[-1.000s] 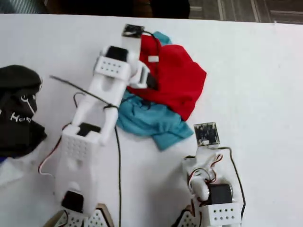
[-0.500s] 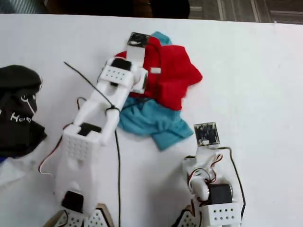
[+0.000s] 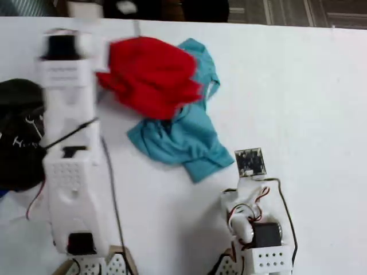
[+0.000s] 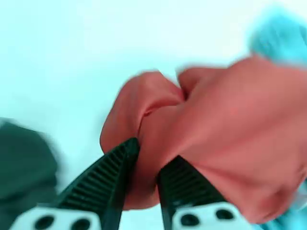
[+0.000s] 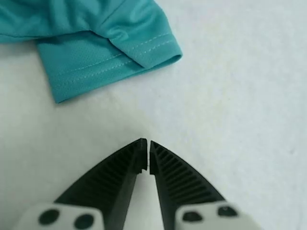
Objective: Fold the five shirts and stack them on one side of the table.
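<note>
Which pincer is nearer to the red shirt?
Left. The left pincer grips the red shirt; the right pincer sits shut near a sleeve of the teal shirt, apart from the red one.

bright, even light washes the white table (image 3: 309, 86) (almost glaring); shadows are faint and soft. the left arm (image 3: 66, 114) and red shirt (image 3: 149, 74) are smeared by motion blur.

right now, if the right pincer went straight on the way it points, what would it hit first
Likely the teal shirt's sleeve, past a strip of bare table. If the shut right pincer tilts down, it could touch the table first; depth is unclear.
</note>
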`<action>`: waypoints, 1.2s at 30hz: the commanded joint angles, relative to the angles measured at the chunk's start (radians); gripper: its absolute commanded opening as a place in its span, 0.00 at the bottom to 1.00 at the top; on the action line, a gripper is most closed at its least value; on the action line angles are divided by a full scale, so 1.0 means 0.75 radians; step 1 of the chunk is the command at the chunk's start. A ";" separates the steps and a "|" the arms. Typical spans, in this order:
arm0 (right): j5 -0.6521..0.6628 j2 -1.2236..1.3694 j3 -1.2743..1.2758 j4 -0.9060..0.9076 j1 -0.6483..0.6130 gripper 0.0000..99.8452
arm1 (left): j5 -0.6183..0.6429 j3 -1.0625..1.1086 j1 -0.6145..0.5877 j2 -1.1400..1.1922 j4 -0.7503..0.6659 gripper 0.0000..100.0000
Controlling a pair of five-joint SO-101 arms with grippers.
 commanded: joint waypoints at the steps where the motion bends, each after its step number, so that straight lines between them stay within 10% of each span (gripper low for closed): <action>1: -0.004 -0.003 0.012 0.007 -0.007 0.02 | -0.100 -0.226 -0.262 -0.117 0.025 0.03; 17: -0.004 -0.003 0.012 0.007 -0.007 0.02 | -0.395 -0.277 -1.166 0.065 0.025 0.03; 26: -0.004 -0.003 0.012 0.007 -0.007 0.02 | -0.632 -0.279 -1.207 0.520 0.025 0.31; 36: -0.004 -0.003 0.012 0.007 -0.007 0.02 | -0.421 -0.279 -1.072 0.143 0.027 0.18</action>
